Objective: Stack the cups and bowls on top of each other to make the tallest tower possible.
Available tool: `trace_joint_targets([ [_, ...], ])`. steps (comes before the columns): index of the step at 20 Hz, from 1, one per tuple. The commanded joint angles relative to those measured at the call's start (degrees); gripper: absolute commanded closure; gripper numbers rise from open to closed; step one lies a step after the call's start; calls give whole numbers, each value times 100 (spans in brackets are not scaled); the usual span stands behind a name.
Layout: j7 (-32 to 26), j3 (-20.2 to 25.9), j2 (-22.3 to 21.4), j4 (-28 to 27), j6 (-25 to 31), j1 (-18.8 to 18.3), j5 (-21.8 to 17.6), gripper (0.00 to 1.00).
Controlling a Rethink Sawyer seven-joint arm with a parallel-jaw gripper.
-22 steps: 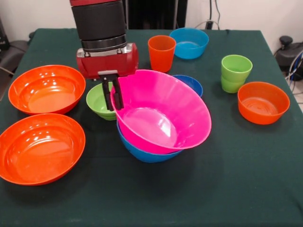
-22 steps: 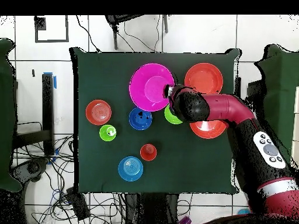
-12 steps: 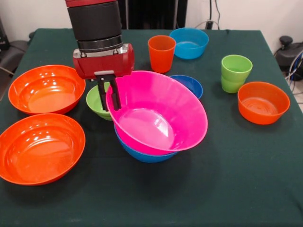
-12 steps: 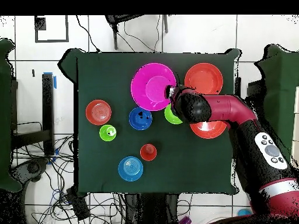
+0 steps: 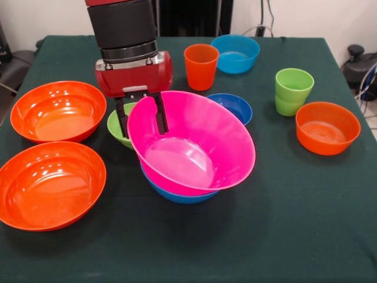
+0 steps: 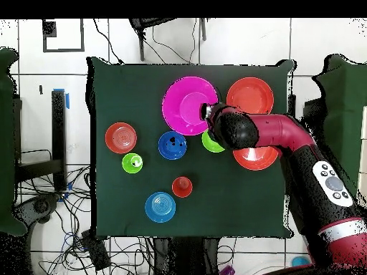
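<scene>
Pink bowl sits tilted inside the blue bowl near the table's middle, its raised rim at the gripper. The gripper's two fingers stand parted astride that rim, one outside, one inside, not pinching it. Glossy, large and round, it leans toward the camera.

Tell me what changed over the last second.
The jaws of the gripper opened, now straddling the rim of the pink bowl, which settled lower into the blue bowl, still tilted. The other bowls and the cups stayed put.
</scene>
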Motion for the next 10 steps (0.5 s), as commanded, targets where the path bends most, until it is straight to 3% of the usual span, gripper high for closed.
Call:
trace_joint_targets([
  [1,-1495,218,191,182,640,44,-378,0],
  [10,-1382,191,147,163,529,106,-474,0],
])
